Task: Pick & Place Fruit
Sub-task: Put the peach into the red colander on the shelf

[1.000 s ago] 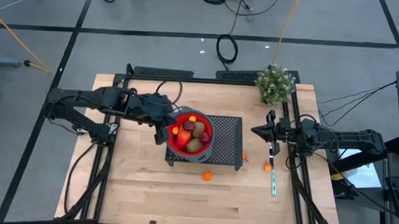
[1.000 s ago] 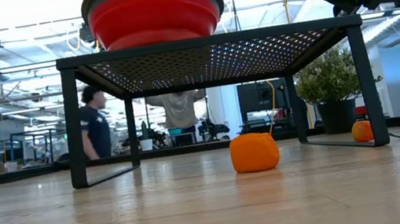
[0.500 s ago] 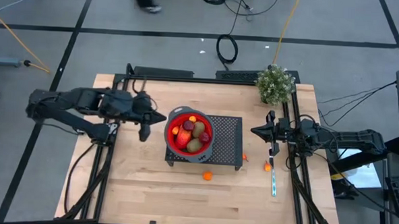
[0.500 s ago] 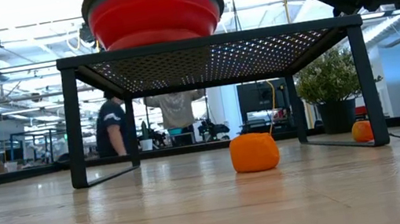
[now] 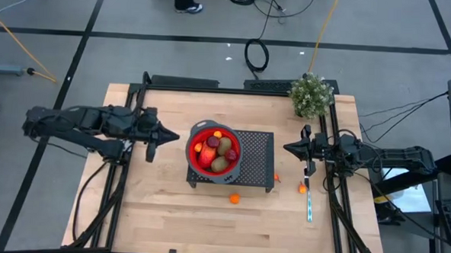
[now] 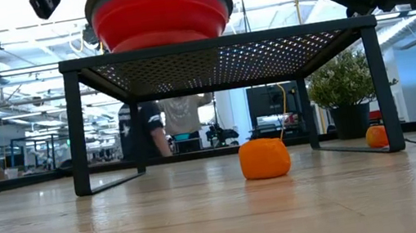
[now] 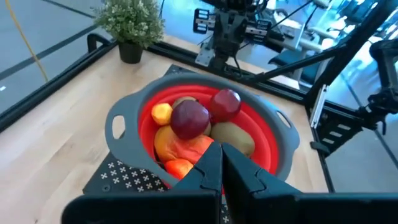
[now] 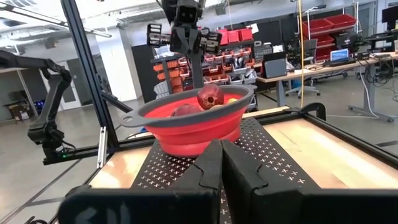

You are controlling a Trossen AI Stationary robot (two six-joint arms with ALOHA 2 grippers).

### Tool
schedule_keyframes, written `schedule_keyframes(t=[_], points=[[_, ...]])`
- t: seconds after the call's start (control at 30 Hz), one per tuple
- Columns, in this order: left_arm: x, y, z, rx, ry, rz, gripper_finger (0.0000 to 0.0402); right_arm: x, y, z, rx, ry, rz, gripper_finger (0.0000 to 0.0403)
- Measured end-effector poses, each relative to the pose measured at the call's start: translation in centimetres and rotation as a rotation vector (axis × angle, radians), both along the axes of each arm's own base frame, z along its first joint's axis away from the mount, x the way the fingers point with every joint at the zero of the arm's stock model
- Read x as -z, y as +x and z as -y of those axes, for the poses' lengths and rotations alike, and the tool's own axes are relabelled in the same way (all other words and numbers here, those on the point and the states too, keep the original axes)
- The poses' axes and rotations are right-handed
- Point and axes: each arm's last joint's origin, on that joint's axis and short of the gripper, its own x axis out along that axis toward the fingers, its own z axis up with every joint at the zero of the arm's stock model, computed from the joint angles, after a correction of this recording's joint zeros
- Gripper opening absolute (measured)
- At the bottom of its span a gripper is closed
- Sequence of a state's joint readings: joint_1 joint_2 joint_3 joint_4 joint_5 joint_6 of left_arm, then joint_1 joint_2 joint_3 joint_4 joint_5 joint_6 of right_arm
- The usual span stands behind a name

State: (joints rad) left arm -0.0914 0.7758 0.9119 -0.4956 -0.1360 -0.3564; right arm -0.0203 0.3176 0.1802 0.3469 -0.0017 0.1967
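Observation:
A red bowl with a grey rim (image 5: 214, 150) stands on a black mesh rack (image 5: 256, 162). It holds fruit: two brown ovals (image 7: 233, 137), dark red pieces (image 7: 191, 118), a long red-orange piece (image 7: 185, 148) and a small orange ball (image 7: 161, 113). More orange balls lie on the table: one in front of the rack (image 5: 234, 198) (image 6: 264, 158), one to its right (image 5: 302, 188). My left gripper (image 5: 164, 134) (image 7: 222, 163) hovers shut, left of the bowl. My right gripper (image 5: 289, 148) (image 8: 221, 155) waits shut, right of the rack.
A leafy potted plant (image 5: 311, 94) stands at the far right corner. A thin pale-handled utensil (image 5: 309, 200) lies by the right arm's frame. The rack's legs (image 6: 75, 128) stand on the wood. People walk in the room beyond the table.
My left gripper has drawn back from the bowl's left rim toward the table's left edge, and now stands clear of the bowl. The bowl and its fruit have stayed put. A person has walked across the room behind.

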Motion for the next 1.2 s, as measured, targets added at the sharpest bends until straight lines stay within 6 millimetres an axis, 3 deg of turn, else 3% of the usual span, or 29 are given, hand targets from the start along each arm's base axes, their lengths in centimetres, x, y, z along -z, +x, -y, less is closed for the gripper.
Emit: schedule_keyframes(t=[1.2], points=[[10.6,-4.2,-0.4,0.001,-0.042,0.187,0.0001,0.0,0.0,0.0,-0.009,0.061,0.000,0.0000]])
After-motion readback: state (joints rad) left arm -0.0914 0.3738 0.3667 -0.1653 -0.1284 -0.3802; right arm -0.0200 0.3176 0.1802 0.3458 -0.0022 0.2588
